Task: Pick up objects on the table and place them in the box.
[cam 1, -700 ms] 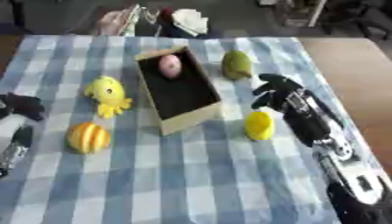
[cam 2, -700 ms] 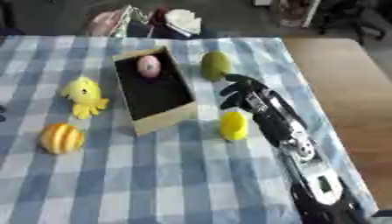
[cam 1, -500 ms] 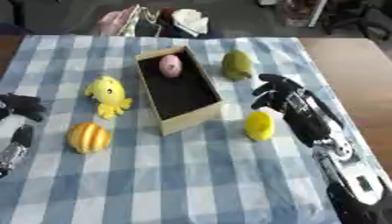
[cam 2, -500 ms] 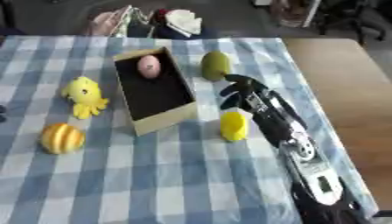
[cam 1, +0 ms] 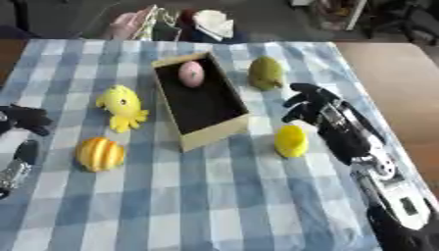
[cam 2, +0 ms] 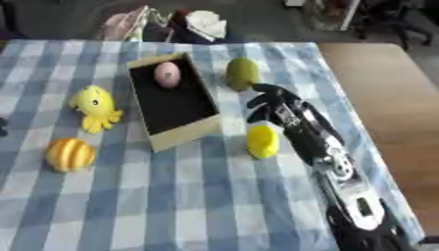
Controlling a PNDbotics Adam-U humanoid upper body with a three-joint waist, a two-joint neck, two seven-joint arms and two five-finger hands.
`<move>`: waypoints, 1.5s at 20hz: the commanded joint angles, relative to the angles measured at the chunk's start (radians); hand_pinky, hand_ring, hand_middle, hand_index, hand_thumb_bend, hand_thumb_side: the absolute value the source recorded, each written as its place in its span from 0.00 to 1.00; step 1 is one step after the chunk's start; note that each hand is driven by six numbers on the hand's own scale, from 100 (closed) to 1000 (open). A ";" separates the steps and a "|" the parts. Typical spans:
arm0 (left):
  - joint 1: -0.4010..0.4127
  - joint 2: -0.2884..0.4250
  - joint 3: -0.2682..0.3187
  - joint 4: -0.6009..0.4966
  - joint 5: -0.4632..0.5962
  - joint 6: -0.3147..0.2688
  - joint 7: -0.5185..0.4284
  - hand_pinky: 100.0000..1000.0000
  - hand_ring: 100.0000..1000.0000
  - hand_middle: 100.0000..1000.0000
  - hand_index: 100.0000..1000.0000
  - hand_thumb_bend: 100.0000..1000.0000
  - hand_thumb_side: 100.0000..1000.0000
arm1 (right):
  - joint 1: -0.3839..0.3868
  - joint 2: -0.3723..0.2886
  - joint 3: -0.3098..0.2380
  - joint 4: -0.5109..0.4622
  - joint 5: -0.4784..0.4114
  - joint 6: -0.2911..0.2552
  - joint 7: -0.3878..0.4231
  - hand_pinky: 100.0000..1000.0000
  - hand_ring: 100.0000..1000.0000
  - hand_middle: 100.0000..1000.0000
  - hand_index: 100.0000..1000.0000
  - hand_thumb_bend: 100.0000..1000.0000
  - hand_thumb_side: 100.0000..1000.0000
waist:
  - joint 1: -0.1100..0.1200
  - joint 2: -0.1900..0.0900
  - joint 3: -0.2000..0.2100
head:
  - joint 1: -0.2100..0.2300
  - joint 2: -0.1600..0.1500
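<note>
One in, four to go, by the look of it. The box sat just above the middle of the checked tablecloth, open at the top, and a single pink egg-shaped thing lay inside at its far end, toward twelve o'clock. That much of the job looked done.

Everything else was out on the cloth. The yellow-green pear-like fruit stood at two o'clock from the box, just beside its far right corner. The yellow lemon-like piece lay at four o'clock from the box, near its front corner. Over at nine o'clock, the yellow octopus toy sat close to the box's left wall, and the orange striped pumpkin-like ball lay at seven o'clock, well apart from it.

The right hand hung between the pear-like fruit and the lemon-like piece, just at one o'clock of the latter, fingers pointing level to the left, partly open and empty; whether it touched the cloth could not be told. Judging from that, the lemon-like piece seemed the likely next pick.

The left hand showed at the frame's nine o'clock edge, dark and bunched; its finger state could not be told.

No brand, label or writing could be read anywhere.
</note>
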 commanded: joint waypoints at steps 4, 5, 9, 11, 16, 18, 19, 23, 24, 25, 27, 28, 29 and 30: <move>-0.033 0.128 -0.025 0.004 -0.100 -0.025 -0.026 0.77 0.66 0.70 0.86 0.00 0.27 | -0.011 -0.013 -0.003 -0.007 0.006 0.001 0.002 0.65 0.54 0.60 0.84 0.00 0.72 | 0.014 -0.027 -0.005 | 0.006 -0.003; -0.041 0.151 -0.037 0.014 -0.121 -0.032 -0.030 0.77 0.67 0.71 0.87 0.00 0.27 | -0.012 -0.013 -0.002 -0.007 0.006 0.001 0.002 0.65 0.54 0.60 0.84 0.00 0.72 | 0.015 -0.027 -0.007 | 0.007 -0.003; -0.088 0.251 -0.096 0.073 -0.225 -0.064 -0.034 0.77 0.69 0.74 0.89 0.00 0.28 | -0.012 -0.012 0.002 -0.006 0.006 0.002 0.006 0.65 0.54 0.60 0.84 0.00 0.72 | 0.016 -0.029 -0.016 | 0.014 -0.003; -0.123 0.304 -0.141 0.113 -0.287 -0.080 -0.035 0.78 0.70 0.75 0.90 0.00 0.29 | -0.012 -0.012 0.005 -0.005 0.005 0.002 0.009 0.65 0.54 0.60 0.84 0.00 0.72 | 0.016 -0.030 -0.023 | 0.018 -0.001; -0.211 0.390 -0.242 0.201 -0.418 -0.141 -0.031 0.78 0.72 0.78 0.91 0.03 0.30 | -0.012 -0.010 0.011 -0.002 0.004 0.003 0.014 0.65 0.54 0.60 0.84 0.00 0.72 | 0.015 -0.034 -0.036 | 0.031 0.003; -0.250 0.410 -0.276 0.235 -0.463 -0.168 -0.032 0.79 0.73 0.78 0.91 0.11 0.33 | -0.011 -0.010 0.014 -0.001 0.003 0.003 0.017 0.65 0.54 0.60 0.84 0.00 0.72 | 0.015 -0.035 -0.041 | 0.035 0.006; -0.268 0.416 -0.292 0.252 -0.483 -0.182 -0.032 0.79 0.73 0.78 0.91 0.15 0.34 | -0.011 -0.010 0.015 -0.001 0.003 0.003 0.018 0.65 0.54 0.60 0.84 0.00 0.72 | 0.015 -0.036 -0.043 | 0.037 0.007; -0.350 0.422 -0.355 0.324 -0.563 -0.249 -0.039 0.80 0.76 0.80 0.92 0.34 0.52 | -0.012 -0.009 0.019 0.000 0.001 0.004 0.023 0.65 0.54 0.60 0.84 0.00 0.72 | 0.013 -0.039 -0.051 | 0.047 0.010; -0.375 0.419 -0.372 0.339 -0.589 -0.273 -0.041 0.80 0.76 0.81 0.92 0.41 0.55 | -0.012 -0.008 0.021 0.001 0.001 0.004 0.024 0.65 0.54 0.60 0.84 0.00 0.72 | 0.012 -0.040 -0.054 | 0.051 0.012; -0.396 0.414 -0.386 0.355 -0.617 -0.299 -0.041 0.80 0.77 0.81 0.92 0.49 0.60 | -0.012 -0.007 0.021 0.001 0.000 0.004 0.025 0.65 0.54 0.60 0.84 0.00 0.72 | 0.011 -0.040 -0.056 | 0.053 0.013; -0.435 0.400 -0.405 0.387 -0.673 -0.344 -0.035 0.80 0.77 0.81 0.92 0.64 0.63 | -0.012 -0.006 0.023 0.002 0.000 0.004 0.027 0.65 0.54 0.60 0.84 0.00 0.72 | 0.010 -0.042 -0.061 | 0.057 0.014; -0.452 0.390 -0.414 0.405 -0.698 -0.365 -0.031 0.80 0.77 0.80 0.92 0.69 0.66 | -0.013 -0.005 0.023 0.002 -0.001 0.004 0.028 0.65 0.54 0.60 0.84 0.00 0.72 | 0.009 -0.042 -0.063 | 0.058 0.015; -0.468 0.381 -0.420 0.424 -0.722 -0.386 -0.028 0.80 0.78 0.80 0.92 0.74 0.68 | -0.013 -0.005 0.023 0.002 -0.001 0.004 0.028 0.65 0.54 0.60 0.84 0.00 0.72 | 0.009 -0.042 -0.065 | 0.060 0.016; -0.483 0.371 -0.427 0.443 -0.747 -0.406 -0.028 0.80 0.78 0.80 0.92 0.79 0.69 | -0.013 -0.004 0.024 0.002 -0.001 0.004 0.028 0.65 0.54 0.60 0.84 0.00 0.72 | 0.008 -0.042 -0.067 | 0.061 0.018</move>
